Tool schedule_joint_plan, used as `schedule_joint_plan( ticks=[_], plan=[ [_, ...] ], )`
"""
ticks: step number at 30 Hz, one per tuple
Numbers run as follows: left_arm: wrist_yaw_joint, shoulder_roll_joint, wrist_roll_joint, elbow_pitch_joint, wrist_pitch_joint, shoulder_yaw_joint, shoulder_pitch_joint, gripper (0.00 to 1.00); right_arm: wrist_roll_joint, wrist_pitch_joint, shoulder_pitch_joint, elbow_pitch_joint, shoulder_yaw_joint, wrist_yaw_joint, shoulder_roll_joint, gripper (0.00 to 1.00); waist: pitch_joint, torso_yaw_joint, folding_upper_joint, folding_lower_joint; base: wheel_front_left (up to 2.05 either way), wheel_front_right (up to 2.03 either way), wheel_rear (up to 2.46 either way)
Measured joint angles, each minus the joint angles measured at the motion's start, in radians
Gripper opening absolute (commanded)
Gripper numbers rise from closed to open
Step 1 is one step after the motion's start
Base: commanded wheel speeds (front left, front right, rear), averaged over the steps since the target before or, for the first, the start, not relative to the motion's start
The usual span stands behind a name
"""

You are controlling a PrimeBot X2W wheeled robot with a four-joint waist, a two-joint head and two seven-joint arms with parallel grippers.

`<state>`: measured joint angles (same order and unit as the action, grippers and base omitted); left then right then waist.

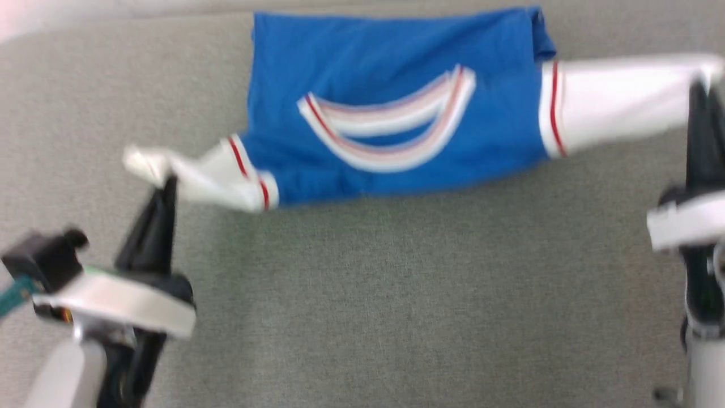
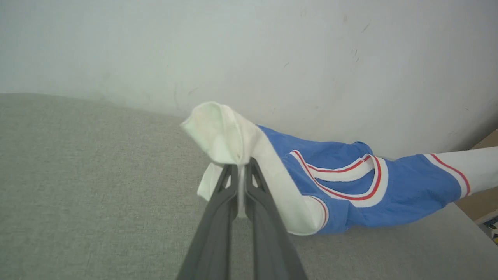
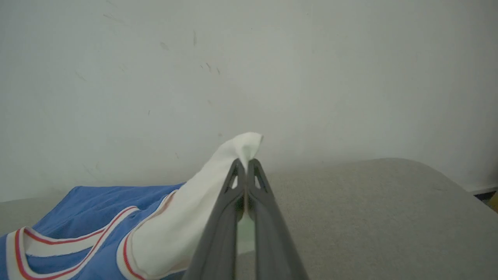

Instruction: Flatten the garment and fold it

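Garment [image 1: 391, 73] stretched between the two arms over the grey padded surface [image 1: 396, 294], neck trim facing the head camera. The left gripper [image 1: 169, 182] has its fingers pinched together on the tip of one white sleeve [image 1: 198, 175], and the right gripper [image 1: 701, 88] grips the other sleeve [image 1: 617, 102] likewise. The cloth appears light, soft and limp, sagging between the holds, so it probably handles best taken at sleeve ends, shoulders or hem corners under gentle tension, since thin knit may slip from narrow fingertips.

You're looking at a royal-blue jersey T-shirt [image 1: 368, 56], white sleeves, red-and-white striped trim, on a speckled grey woven-fabric surface [image 1: 396, 294]; off-white painted wall [image 2: 272, 46] behind.
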<state>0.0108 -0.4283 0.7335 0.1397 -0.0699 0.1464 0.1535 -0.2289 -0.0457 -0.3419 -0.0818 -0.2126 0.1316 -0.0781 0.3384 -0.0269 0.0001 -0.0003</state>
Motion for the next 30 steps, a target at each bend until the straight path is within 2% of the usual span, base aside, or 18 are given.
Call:
schedule_joint_plan(
  ticks=[11, 16, 22, 30],
  plan=[
    [0.026, -0.026, 0.058, 0.030, 0.135, 0.060, -0.269, 0.00, -0.103, -0.186, 0.341, -0.024, -0.055, 0.000, 0.023, 0.00, -0.139, 0.006, 0.0000, 0.0001, 0.00, 0.00, 0.00],
    [0.043, -0.049, 0.091, 0.036, 0.217, 0.084, -0.368, 0.00, -0.130, -0.315, 0.456, -0.025, -0.086, 0.000, 0.024, 0.00, -0.194, 0.008, 0.0000, 0.0001, 0.00, 0.00, 0.00],
    [0.059, -0.066, 0.145, 0.056, 0.294, 0.102, -0.462, 0.00, -0.123, -0.454, 0.550, -0.031, -0.121, 0.000, 0.026, 0.00, -0.247, 0.009, 0.0000, 0.0002, 0.00, 0.00, 0.00],
    [0.093, -0.069, 0.163, 0.092, 0.319, 0.107, -0.535, 0.00, -0.149, -0.580, 0.647, -0.055, -0.150, 0.000, 0.026, 0.00, -0.307, 0.010, 0.0000, 0.0002, 0.00, 0.00, 0.00]
  ],
)
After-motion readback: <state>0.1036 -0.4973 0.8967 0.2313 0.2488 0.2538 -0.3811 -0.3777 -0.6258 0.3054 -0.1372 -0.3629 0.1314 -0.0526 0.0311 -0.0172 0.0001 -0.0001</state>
